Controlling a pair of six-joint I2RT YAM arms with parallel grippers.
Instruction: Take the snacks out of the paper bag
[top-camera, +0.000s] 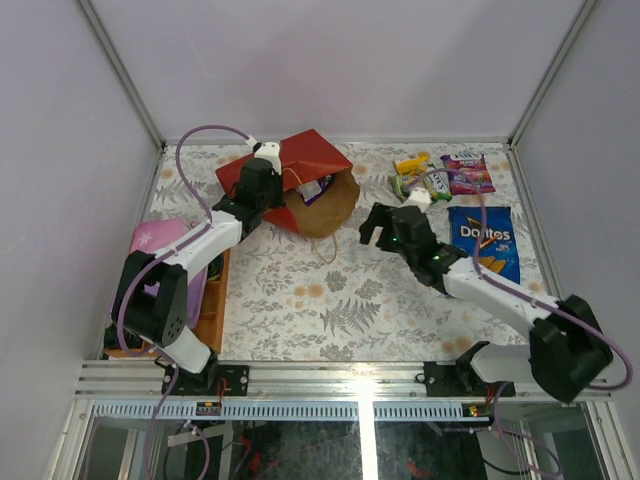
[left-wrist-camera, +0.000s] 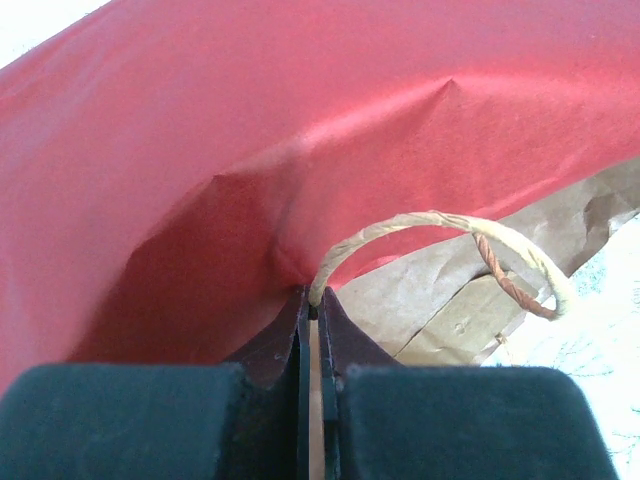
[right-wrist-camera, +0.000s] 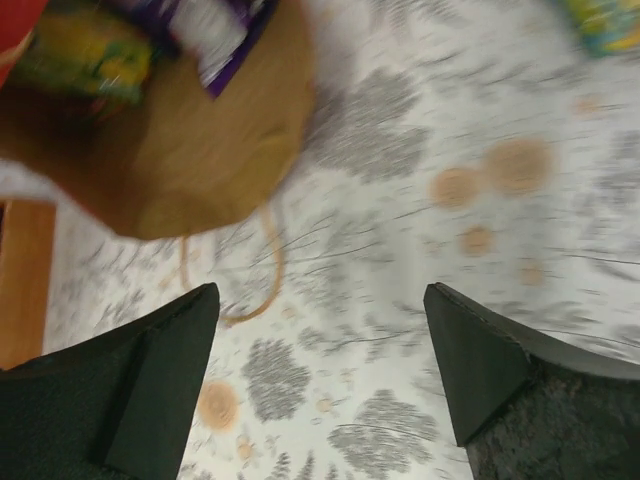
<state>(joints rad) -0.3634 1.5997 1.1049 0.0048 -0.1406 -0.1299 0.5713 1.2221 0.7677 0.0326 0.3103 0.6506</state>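
Observation:
The red paper bag (top-camera: 312, 158) lies on its side at the back, its brown mouth (top-camera: 330, 205) facing the front right. A purple packet (top-camera: 313, 188) shows inside it; the right wrist view shows it (right-wrist-camera: 225, 40) beside a green-yellow packet (right-wrist-camera: 85, 55). My left gripper (top-camera: 272, 185) is shut on the bag's tan cord handle (left-wrist-camera: 440, 222) at the red rim (left-wrist-camera: 315, 298). My right gripper (top-camera: 378, 225) hangs open and empty over the cloth in front of the bag mouth (right-wrist-camera: 320, 300). A blue Doritos bag (top-camera: 483, 240), a purple packet (top-camera: 467, 173), a yellow packet (top-camera: 412, 163) and a green packet (top-camera: 425, 185) lie at the back right.
A flat pink item with stars (top-camera: 160, 237) lies over a wooden tray (top-camera: 212, 300) at the left edge. The bag's other cord handle (top-camera: 328, 245) trails on the patterned cloth. White walls enclose the table on three sides.

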